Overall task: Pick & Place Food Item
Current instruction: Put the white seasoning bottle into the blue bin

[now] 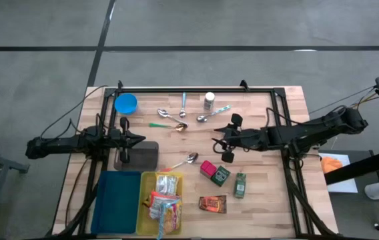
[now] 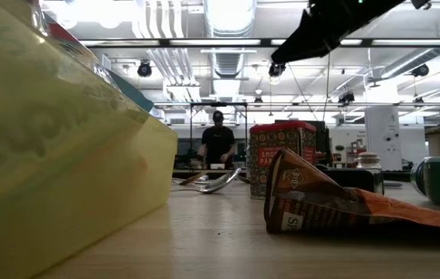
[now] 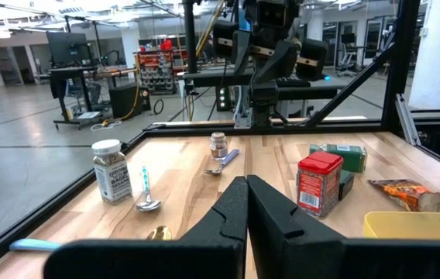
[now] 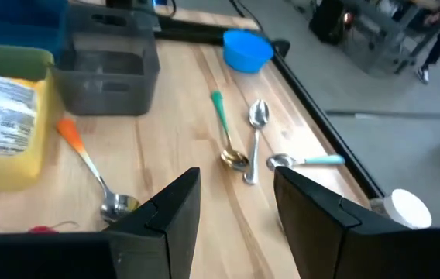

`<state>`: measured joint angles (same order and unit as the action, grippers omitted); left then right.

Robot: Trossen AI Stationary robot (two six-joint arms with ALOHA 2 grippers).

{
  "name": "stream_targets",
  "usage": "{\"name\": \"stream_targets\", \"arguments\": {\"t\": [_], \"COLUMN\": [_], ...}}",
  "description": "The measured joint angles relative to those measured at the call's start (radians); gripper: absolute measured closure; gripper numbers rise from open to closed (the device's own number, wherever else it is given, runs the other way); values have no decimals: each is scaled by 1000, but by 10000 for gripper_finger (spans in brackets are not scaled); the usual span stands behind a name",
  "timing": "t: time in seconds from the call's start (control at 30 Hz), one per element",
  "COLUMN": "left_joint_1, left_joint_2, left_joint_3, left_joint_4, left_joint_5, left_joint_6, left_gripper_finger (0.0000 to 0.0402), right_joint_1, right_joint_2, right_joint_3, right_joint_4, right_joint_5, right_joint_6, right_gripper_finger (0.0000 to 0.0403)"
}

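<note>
Right gripper (image 1: 220,148) hangs over the middle of the table with its jaws parted and nothing between them. Left gripper (image 3: 246,203) rests at the left side, fingers pressed together, idle.

Loose food items lie on the near right: a red tin (image 1: 207,168), a green box (image 1: 221,175), a green carton (image 1: 240,185) and a brown snack packet (image 1: 213,203). The yellow bin (image 1: 145,200) at near left already holds packets.

Judging from this, the main risk is the crowding. The red tin and green box touch, so a descent on one could nudge the other or pinch both. The orange-handled spoon (image 1: 182,161) lies just beside them and could get swept aside.

Only the high view shows the whole layout. The right wrist view instead shows spoons, the blue bowl (image 4: 247,49) and a grey tray (image 4: 111,72), little loose food. The low view shows the snack packet crumpled and puffed, likely awkward to pinch.
</note>
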<state>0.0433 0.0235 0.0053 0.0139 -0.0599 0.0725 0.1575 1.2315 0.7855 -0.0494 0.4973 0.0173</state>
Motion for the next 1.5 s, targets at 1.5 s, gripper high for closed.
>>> {"name": "stream_targets", "arguments": {"t": [1.5], "left_joint_1": [0], "left_joint_2": [0], "left_joint_3": [0], "left_joint_4": [0], "left_joint_5": [0], "left_joint_6": [0], "left_gripper_finger": [391], "right_joint_1": [-32], "right_joint_2": [-379], "right_joint_3": [-317], "right_joint_4": [384], "right_joint_5": [-155], "right_joint_6": [-80], "right_gripper_finger": [238]}}
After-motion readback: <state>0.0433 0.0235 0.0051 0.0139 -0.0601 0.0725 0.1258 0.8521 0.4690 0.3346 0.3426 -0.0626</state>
